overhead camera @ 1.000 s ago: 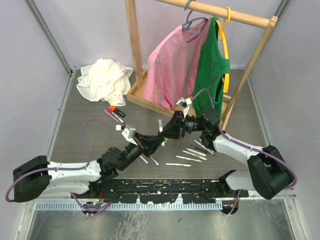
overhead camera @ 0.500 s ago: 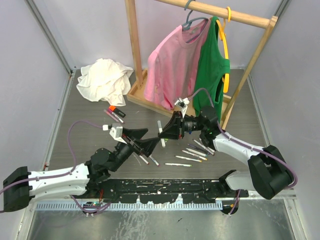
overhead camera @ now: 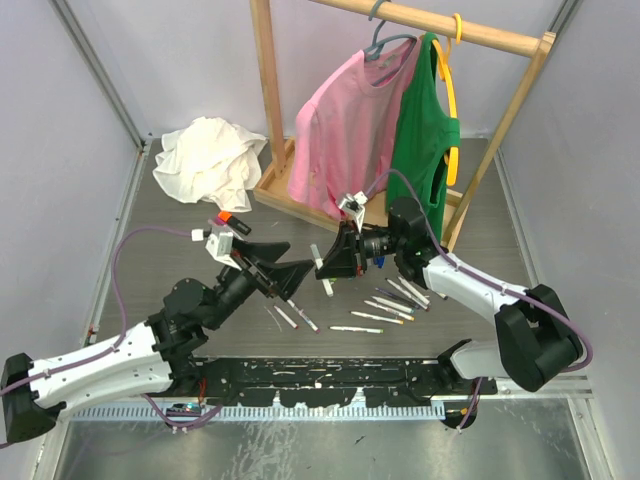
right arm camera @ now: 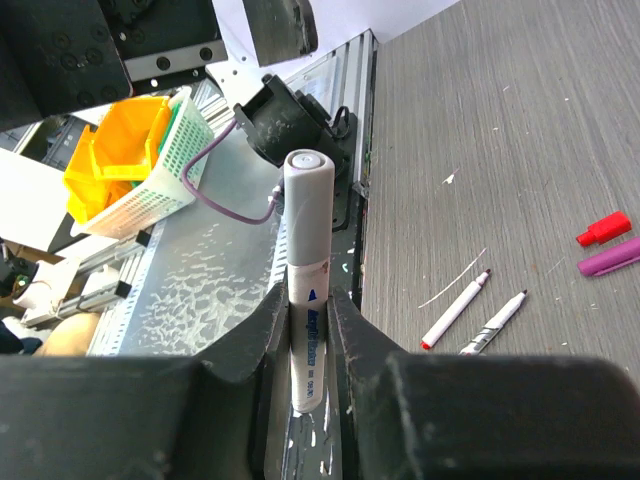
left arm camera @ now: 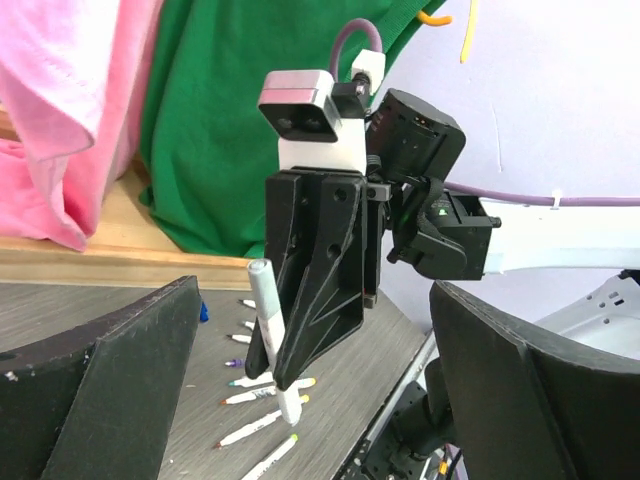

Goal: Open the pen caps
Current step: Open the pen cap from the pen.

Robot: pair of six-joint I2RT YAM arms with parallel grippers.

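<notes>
Several pens (right arm camera: 455, 308) lie uncapped; your right gripper (right arm camera: 305, 310) pinches a capped pen (right arm camera: 307, 260), left gripper (overhead camera: 300, 270) spread wide.

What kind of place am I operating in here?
Likely a robot test cell in a lab: plain pale panel walls box in a grey wood-grain tabletop, a wooden clothes rack stands on it, and a yellow plastic bin sits in a white mesh basket.

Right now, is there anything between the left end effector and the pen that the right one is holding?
Nothing visible does. The open left end effector faces the pen clamped in the right end effector, with only free space between. The loose pens lie on the table below.
</notes>
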